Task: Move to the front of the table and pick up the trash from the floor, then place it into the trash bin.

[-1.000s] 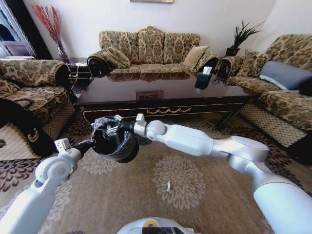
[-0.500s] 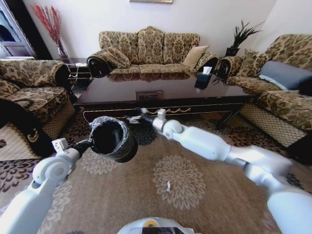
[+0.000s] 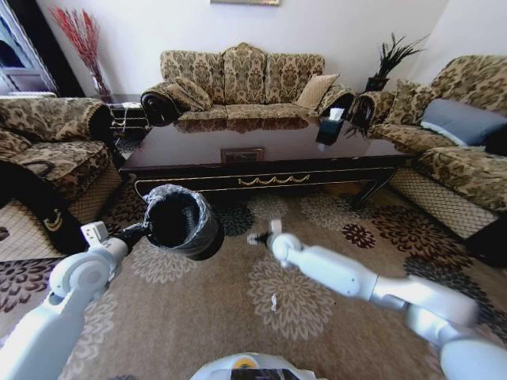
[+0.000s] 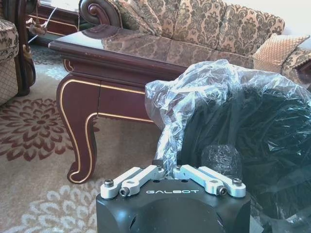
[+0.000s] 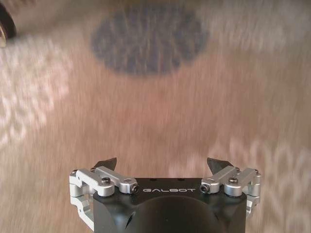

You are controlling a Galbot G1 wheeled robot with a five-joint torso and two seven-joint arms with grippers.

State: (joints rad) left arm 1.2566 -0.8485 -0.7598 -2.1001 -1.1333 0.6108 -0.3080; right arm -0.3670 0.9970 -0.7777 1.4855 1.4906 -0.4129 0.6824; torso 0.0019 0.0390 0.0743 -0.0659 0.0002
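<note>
**Right pincer clear of the bin, heading for the floor**

My right pincer (image 5: 163,167) is hanging empty with its fingers wide apart over the carpet (image 3: 333,332). A second ago it was reaching over the mouth of the bin (image 3: 184,222); now it is swinging away and lower, towards the centre of the floor, well apart from the bin. I am judging that one deposit is finished and the arm is returning for more trash.

My left pincer (image 4: 167,171) is clamping the bin's rim and its crinkled liner, holding the bin tilted above the floor, mouth towards me, just in front of the table (image 3: 261,162).

A small white scrap (image 3: 273,302) is lying on a cream medallion, near the right forearm and close to my base. It is the only litter I am finding.

The carpet is flat and unobstructed. Patterned sofas are ringing the table on three sides.
</note>
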